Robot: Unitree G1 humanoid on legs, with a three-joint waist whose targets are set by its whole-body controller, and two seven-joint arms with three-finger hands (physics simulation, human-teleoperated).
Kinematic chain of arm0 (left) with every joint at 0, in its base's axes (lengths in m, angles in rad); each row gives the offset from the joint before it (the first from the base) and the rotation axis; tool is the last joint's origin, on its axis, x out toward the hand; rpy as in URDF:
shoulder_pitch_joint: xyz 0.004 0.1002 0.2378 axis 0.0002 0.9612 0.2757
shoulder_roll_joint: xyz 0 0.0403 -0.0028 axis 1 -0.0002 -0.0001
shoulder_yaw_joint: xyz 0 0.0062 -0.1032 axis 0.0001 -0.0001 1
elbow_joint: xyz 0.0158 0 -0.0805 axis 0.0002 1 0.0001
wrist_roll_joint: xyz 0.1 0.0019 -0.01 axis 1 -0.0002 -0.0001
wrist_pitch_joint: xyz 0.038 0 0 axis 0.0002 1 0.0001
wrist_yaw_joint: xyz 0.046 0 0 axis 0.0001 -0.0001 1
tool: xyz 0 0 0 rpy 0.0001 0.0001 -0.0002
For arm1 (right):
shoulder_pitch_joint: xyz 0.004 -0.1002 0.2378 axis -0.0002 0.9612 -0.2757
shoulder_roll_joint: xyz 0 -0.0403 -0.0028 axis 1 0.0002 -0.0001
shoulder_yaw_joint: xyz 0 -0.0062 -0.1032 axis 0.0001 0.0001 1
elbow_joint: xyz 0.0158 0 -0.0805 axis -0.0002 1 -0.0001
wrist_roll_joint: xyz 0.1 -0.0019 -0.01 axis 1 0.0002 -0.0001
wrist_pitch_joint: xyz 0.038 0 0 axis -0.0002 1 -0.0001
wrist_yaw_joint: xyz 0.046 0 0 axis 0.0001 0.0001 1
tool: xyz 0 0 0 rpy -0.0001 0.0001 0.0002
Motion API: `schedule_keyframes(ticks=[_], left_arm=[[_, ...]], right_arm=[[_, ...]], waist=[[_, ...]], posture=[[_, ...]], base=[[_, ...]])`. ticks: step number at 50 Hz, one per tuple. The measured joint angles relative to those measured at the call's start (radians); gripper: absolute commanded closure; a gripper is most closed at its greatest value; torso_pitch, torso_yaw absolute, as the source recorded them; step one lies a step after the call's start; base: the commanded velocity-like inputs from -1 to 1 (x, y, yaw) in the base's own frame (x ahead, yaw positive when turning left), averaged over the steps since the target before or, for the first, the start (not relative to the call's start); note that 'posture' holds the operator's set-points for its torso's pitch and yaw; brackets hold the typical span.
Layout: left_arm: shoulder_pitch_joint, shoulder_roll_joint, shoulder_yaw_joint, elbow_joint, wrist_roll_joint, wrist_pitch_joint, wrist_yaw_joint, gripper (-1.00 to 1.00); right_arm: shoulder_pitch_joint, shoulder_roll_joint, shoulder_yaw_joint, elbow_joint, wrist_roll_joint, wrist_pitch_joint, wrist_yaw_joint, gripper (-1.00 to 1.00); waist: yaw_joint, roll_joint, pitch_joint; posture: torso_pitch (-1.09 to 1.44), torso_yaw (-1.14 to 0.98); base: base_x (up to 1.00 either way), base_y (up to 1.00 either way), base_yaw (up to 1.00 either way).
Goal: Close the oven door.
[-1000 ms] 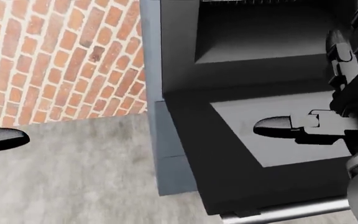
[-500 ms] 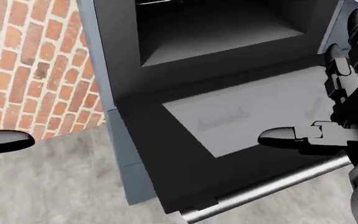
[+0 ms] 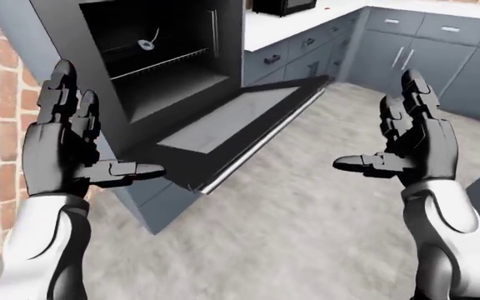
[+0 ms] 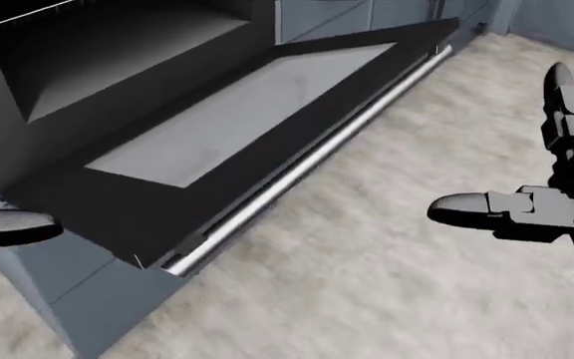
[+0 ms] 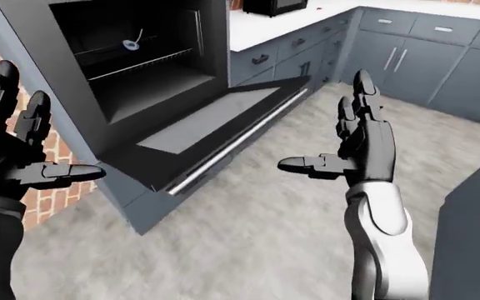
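Approach step: the oven door point(image 3: 231, 122) is seen fully dropped open, untouched.
Both the left hand point(image 3: 61, 147) and right hand point(image 3: 411, 147) are held spread, empty; its handle bar point(image 4: 307, 168) must be reached and lifted.

The oven door point(image 3: 231, 122) lies flat and open, sticking out over the floor point(image 3: 306, 206). Its silver handle point(image 3: 261, 142) runs along the outer edge. Beside that handle the floor is bare, so a hand can pass there. The left hand point(image 3: 61, 147) and the right hand point(image 3: 415, 147) are both apart from the door, fingers spread.
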Motion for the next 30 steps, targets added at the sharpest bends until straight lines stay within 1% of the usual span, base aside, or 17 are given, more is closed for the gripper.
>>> schedule_keyframes(ticks=[2, 4, 5, 6, 7, 9, 14, 16, 20, 24, 27, 30], left_arm=[[-0.001, 0.005, 0.012, -0.001, -0.001, 0.003, -0.001, -1.0], [-0.005, 0.009, 0.027, -0.007, 0.004, -0.001, 0.004, -1.0], [-0.008, 0.01, 0.031, -0.011, 0.006, -0.004, 0.007, -1.0], [-0.01, 0.011, 0.033, -0.014, 0.007, -0.008, 0.009, -1.0], [-0.011, 0.013, 0.034, -0.015, 0.008, -0.012, 0.01, -1.0], [-0.003, 0.012, 0.037, -0.012, 0.01, -0.016, 0.011, -1.0], [0.004, 0.01, 0.04, 0.005, 0.013, -0.003, 0.013, -1.0], [0.002, 0.009, 0.038, 0.002, 0.013, -0.001, 0.014, -1.0], [0.0, 0.008, 0.031, -0.004, 0.01, 0.001, 0.012, -1.0], [-0.004, 0.011, 0.035, -0.011, 0.007, -0.002, 0.011, -1.0], [-0.002, 0.009, 0.031, -0.009, 0.007, -0.003, 0.01, -1.0], [-0.002, 0.009, 0.031, -0.006, 0.005, 0.005, 0.009, -1.0]], right_arm=[[-0.003, 0.006, 0.0, 0.001, -0.004, -0.004, -0.005, -1.0], [-0.005, 0.006, 0.012, 0.0, 0.0, -0.007, -0.002, -1.0], [-0.005, 0.005, 0.018, 0.0, 0.0, -0.011, 0.001, -1.0], [-0.006, 0.005, 0.022, 0.0, 0.001, -0.014, 0.004, -1.0], [-0.006, 0.009, 0.024, -0.002, 0.003, -0.017, 0.008, -1.0], [0.009, 0.017, 0.033, -0.004, 0.007, -0.024, 0.018, -1.0], [0.016, 0.013, 0.021, -0.019, 0.039, -0.023, 0.036, -1.0], [0.015, 0.01, 0.021, -0.024, 0.039, -0.031, 0.039, -1.0], [0.016, 0.008, 0.014, -0.031, 0.045, -0.042, 0.046, -1.0], [0.026, 0.005, 0.022, -0.04, 0.038, -0.048, 0.061, -1.0], [0.03, 0.009, 0.023, -0.038, 0.032, -0.049, 0.074, -1.0], [0.032, 0.01, 0.023, -0.04, 0.028, -0.042, 0.082, -1.0]], waist=[[0.01, 0.03, 0.013], [0.007, 0.054, 0.019], [0.002, 0.068, 0.018], [-0.002, 0.087, 0.014], [-0.004, 0.101, 0.007], [0.006, 0.085, 0.016], [0.024, 0.05, 0.015], [0.027, 0.041, 0.015], [0.033, 0.049, 0.009], [0.031, 0.058, 0.008], [0.025, 0.062, 0.009], [0.02, 0.063, 0.019]], posture=[[0.0, 0.0], [0.0, 0.0], [0.0, 0.0], [0.0, 0.0], [0.0, 0.0], [0.0, 0.0], [0.0, 0.0], [0.0, 0.0], [0.0, 0.0], [0.0, 0.0], [0.0, 0.0], [0.0, 0.0]], base=[[0.0, 0.0, 0.0], [0.0, 0.0, 0.0], [0.0, 0.0, 0.0], [0.0, 0.0, 0.0], [0.0, 0.0, 0.0], [0.0, 0.0, 0.0], [0.0, 0.0, 0.0], [0.0, 0.0, 0.0], [0.0, 0.0, 0.0], [0.0, 0.0, 0.0], [0.07, 0.0, 0.0], [0.2, 0.0, 0.0]])
